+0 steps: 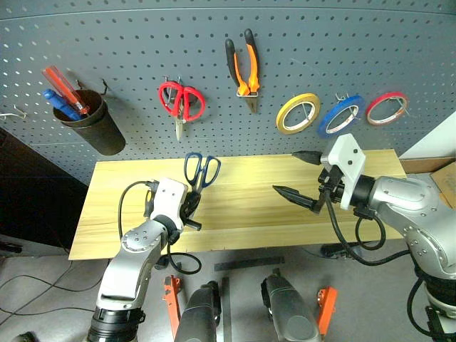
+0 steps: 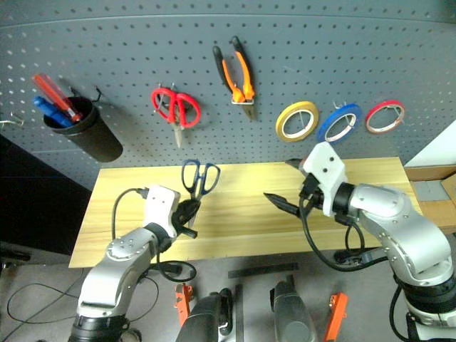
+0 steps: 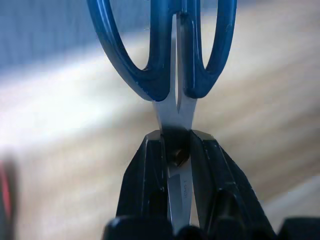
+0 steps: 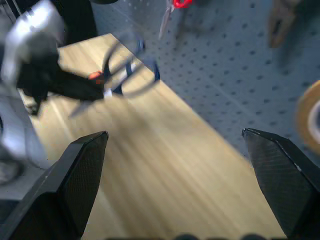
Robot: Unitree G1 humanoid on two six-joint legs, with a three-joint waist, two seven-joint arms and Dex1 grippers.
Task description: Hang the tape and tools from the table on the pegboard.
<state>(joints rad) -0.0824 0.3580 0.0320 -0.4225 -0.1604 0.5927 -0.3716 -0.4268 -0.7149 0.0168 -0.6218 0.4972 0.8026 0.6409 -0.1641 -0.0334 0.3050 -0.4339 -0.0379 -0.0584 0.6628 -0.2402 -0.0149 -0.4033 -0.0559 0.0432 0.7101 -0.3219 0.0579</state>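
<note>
Grey floor [image 1: 43, 285] with black cables [image 1: 28, 303] trailing across.

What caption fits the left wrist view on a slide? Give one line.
Left pincer shut on the blades of the dark blue scissors, handles pointing away, above the wooden table.

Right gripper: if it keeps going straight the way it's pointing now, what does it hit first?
Probably the pegboard. The open right gripper points over the bare table toward the panel, between the blue-handled scissors held by the left gripper and the yellow tape. Depth is uncertain.
</note>
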